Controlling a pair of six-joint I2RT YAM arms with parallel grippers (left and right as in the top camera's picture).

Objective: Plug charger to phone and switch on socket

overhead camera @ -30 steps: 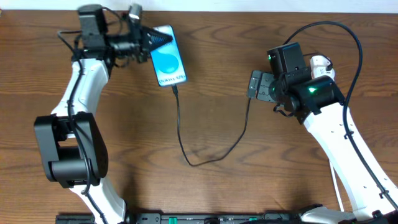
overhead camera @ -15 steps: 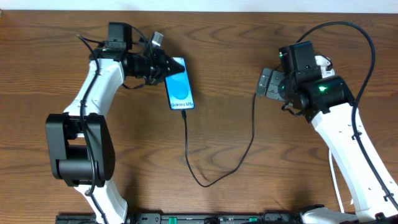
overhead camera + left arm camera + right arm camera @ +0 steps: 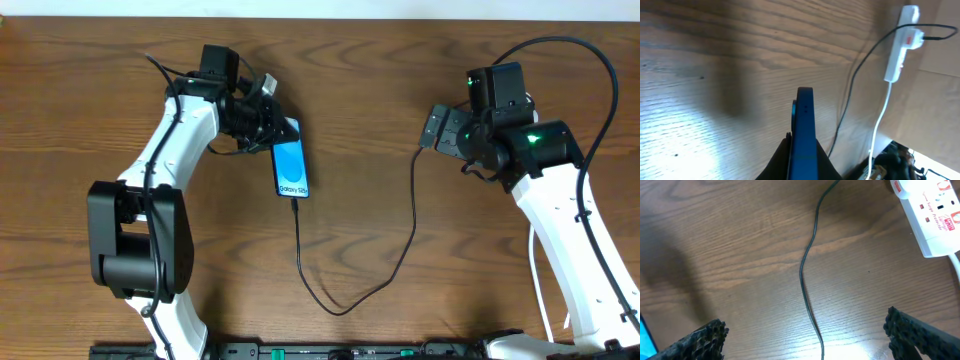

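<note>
— Sliding right and toward the near side, that is what the phone did. A second ago it was up by the far edge of the table. Now it is nearer the middle.

— Who moved it?

— The left gripper. It is pinched tight on the far end of the phone. I can't tell if the phone is lifted or lying on the wood.

— Is the charger in?

— It looks like it. The thin black wire runs right into the near end of the phone, and it came along when the phone moved. So I think the plug part is done.

— What is left?

— The switch. The socket is over on the right, and the arm hides it from above. The right gripper hangs near it with its fingers spread wide, holding nothing. It went a bit to the right too.

— Is there room to move?

— Lots. The wood between the two arms is bare but for the wire, which makes a big loop toward the near edge. The phone is well away from every edge. The far edge is close behind the left arm, so there is not much room that way. The wire also runs under the right gripper, so it could snag there on the way to the switch.
</note>
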